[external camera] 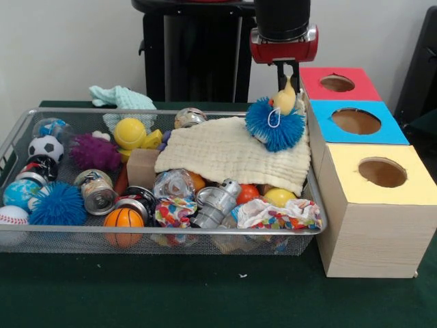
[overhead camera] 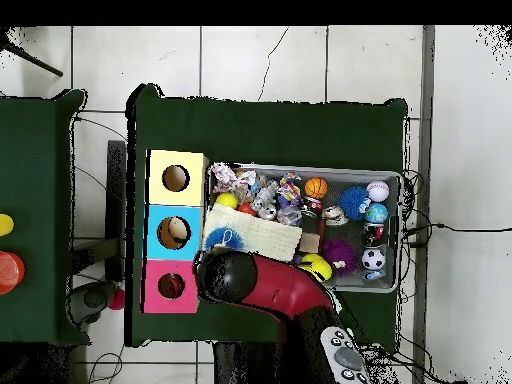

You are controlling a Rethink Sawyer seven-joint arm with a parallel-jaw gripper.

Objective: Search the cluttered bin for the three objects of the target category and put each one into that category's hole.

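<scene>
Front view, left to right: a wire mesh bin (external camera: pixel 13 133) sits on the green worktop (external camera: pixel 205 294), crowded with balls and oddments. At its left end lie a baseball (external camera: pixel 12 217), a soccer ball (external camera: pixel 45 146) and a blue spiky ball (external camera: pixel 58 203); further in are a purple spiky ball (external camera: pixel 94 152), a yellow tennis ball (external camera: pixel 129 132), a small metal can (external camera: pixel 97 193) and a mini basketball (external camera: pixel 123 219). A cream waffle cloth (external camera: pixel 232 154) is draped over the middle and right of the bin, and a mint-green cloth (external camera: pixel 121 98) lies on the worktop behind it. Above the cloth's right end hangs the gripper (external camera: pixel 287 83), its jaws pinching a yellowish toy whose blue spiky puff (external camera: pixel 274 123) dangles below (what sort of toy it is I cannot make out); it still touches the cloth, just left of the box. Right of the bin stands a wooden sorting box (external camera: pixel 372 239) with three holes: a red panel (external camera: pixel 338 83) at the back, a blue panel (external camera: pixel 358 121) in the middle, a yellow panel (external camera: pixel 381 172) nearest. Overhead view: the puff (overhead camera: pixel 226 238) sits beside the blue hole.
</scene>
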